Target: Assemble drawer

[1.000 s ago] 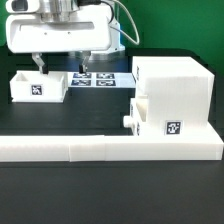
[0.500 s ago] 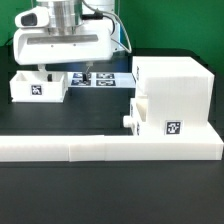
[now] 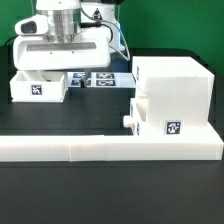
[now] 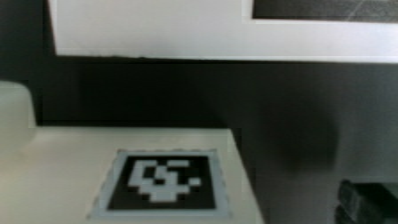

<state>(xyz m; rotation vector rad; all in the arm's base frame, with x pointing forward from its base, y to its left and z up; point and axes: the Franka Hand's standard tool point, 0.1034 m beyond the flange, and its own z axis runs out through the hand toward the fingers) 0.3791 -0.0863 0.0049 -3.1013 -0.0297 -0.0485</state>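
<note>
The tall white drawer housing (image 3: 172, 85) stands at the exterior view's right. One tagged tray (image 3: 160, 122) with a round knob (image 3: 128, 119) sits partly pushed into its lower slot. A second shallow tagged tray (image 3: 38, 86) lies loose at the exterior view's left. My gripper (image 3: 62, 74) is down at this tray's right side, open and empty, with the fingers spread wide. One finger is at the tray and the other is past its right side. The wrist view shows a black-and-white tag (image 4: 169, 180) on a white face, close up, and one dark fingertip (image 4: 370, 200).
The long low white L-shaped border wall (image 3: 100, 150) runs along the front, and the housing stands against it. The marker board (image 3: 100, 79) lies flat behind the loose tray. The table top (image 3: 90, 115) is black.
My gripper has come down at the loose tray's right side. Its fingers stay spread. The parts have not moved.
</note>
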